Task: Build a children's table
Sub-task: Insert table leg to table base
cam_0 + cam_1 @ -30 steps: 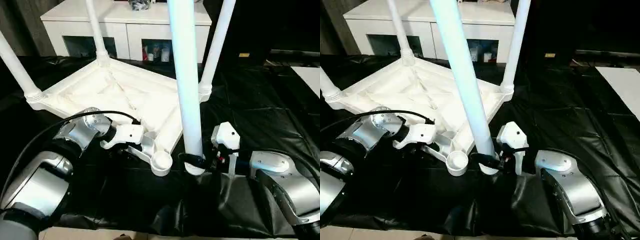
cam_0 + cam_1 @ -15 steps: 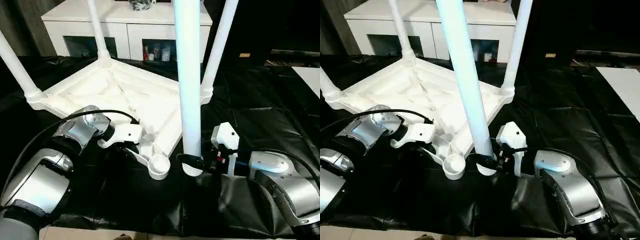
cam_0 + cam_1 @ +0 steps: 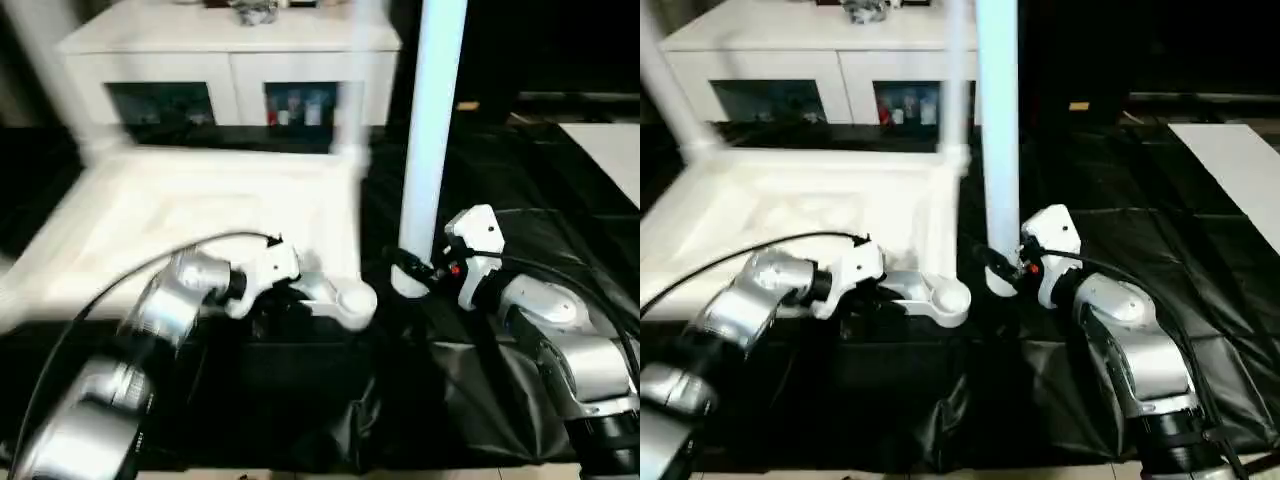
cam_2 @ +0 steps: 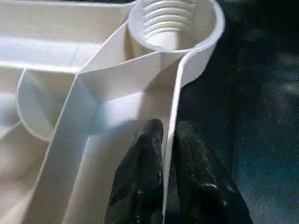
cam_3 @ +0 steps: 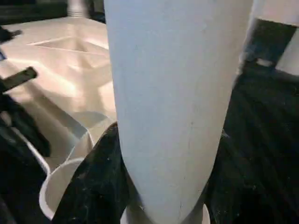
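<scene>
The white plastic rectangular tabletop [image 3: 810, 200] is lying upside down on the black sheet [image 3: 1200, 250] that is covering the work table, with its ribbed underside facing up, at about 10 o'clock from the robot. Legs are already standing in its far corners; one thin white tube leg [image 3: 956, 80] is rising at the far right corner, and another is rising at the far left corner. The near round corner socket [image 4: 172, 23] is still empty, and its inner thread is showing in the left wrist view. The left gripper [image 4: 169, 154] is pinching the thin rim wall of the tabletop just beside this socket, with its jaws pressed on both sides of the wall. The right gripper [image 5: 163, 196] is holding the last long white tapered tube leg [image 3: 432, 130] upright, its jaws clamped around the lower end; this end is hanging near the socket, at about 3 o'clock from it, and is not yet inside. So I judge that only this one leg is left to seat. Compared with the earlier frame, the tabletop is now turned squarer to the robot, the left jaws are closing tighter, and the held leg is standing more upright.
</scene>
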